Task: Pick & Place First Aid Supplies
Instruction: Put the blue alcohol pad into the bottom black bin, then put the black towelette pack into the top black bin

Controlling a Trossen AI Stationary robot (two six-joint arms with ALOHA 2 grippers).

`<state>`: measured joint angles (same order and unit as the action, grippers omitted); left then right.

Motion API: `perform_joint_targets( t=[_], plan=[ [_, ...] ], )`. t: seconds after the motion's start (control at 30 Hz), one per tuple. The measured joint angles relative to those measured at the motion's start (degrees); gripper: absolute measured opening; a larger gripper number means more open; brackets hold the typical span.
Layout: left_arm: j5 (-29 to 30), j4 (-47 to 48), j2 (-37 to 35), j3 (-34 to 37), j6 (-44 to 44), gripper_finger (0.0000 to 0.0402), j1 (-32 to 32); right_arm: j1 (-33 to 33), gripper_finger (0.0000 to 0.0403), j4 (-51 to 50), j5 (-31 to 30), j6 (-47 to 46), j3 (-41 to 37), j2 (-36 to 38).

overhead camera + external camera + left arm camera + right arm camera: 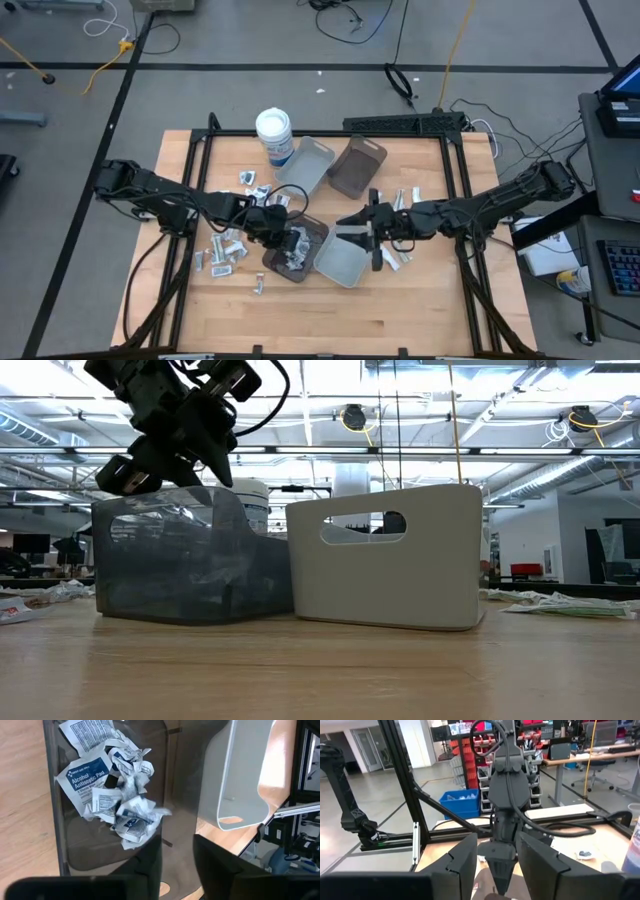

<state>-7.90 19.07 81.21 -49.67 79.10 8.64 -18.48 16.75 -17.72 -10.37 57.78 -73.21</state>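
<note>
Wooden table (430,300) amid open workshop, packets (222,250) scattered.

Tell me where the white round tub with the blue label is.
In the high view the white round tub stands upright near the table's far edge, left of centre, just left of the grey tray lying beside the brown tray.

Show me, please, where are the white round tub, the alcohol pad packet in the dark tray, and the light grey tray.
white round tub (274,127): high view, lid.
alcohol pad packet (84,776): left wrist view, printed face.
light grey tray (400,575): low view, side wall.
</note>
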Motion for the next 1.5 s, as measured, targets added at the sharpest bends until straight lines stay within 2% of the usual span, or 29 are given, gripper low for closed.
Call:
perform_joint_targets(
  t=[0.23, 0.4, 0.5, 0.6, 0.7, 0.97, 1.1, 1.37, 1.5],
  plan=[
    [0.0, -0.1, 0.0, 0.0, -0.6, 0.0189, 0.0, 0.0, 0.0137, -0.8, 0.0, -1.1, 0.0, 0.0],
    [-0.1, -1.7, 0.0, 0.0, -3.4, 0.0212, -0.4, 0.0, 0.0137, -0.8, 0.0, -1.0, 0.0, 0.0],
    [1.0, -9.1, -0.8, 0.0, -10.9, 0.021, -0.5, 0.0, 0.0137, -0.8, 0.1, -1.0, 0.0, 0.0],
    [0.9, -18.2, -1.2, -0.1, -22.6, 0.0199, -0.2, 0.0, 0.0137, -0.9, 0.1, -1.8, 0.0, 0.0],
    [0.9, -21.8, -2.3, 0.1, -32.0, 0.0185, 0.6, 0.0, 0.0137, -1.1, 0.2, -3.4, 0.0, 0.0],
    [5.5, -32.8, -4.1, -0.1, -48.0, 0.0153, 3.5, 0.0, 0.0137, -2.1, 0.2, -3.9, 0.0, 0.0],
    [5.7, -36.8, -4.6, 0.0, -54.0, 0.015, 5.1, 0.0, 0.0137, -2.9, 0.1, -3.9, 0.0, 0.0],
    [6.6, -37.6, -4.6, 0.0, -58.0, 0.0167, 7.0, 0.0, 0.0137, -4.0, 0.1, -3.9, 0.0, 0.0],
    [9.6, -31.1, -5.8, 0.1, -50.0, 0.017, 5.5, 0.0, 0.0137, -4.2, 0.1, -3.9, 0.0, 0.0]
  ],
)
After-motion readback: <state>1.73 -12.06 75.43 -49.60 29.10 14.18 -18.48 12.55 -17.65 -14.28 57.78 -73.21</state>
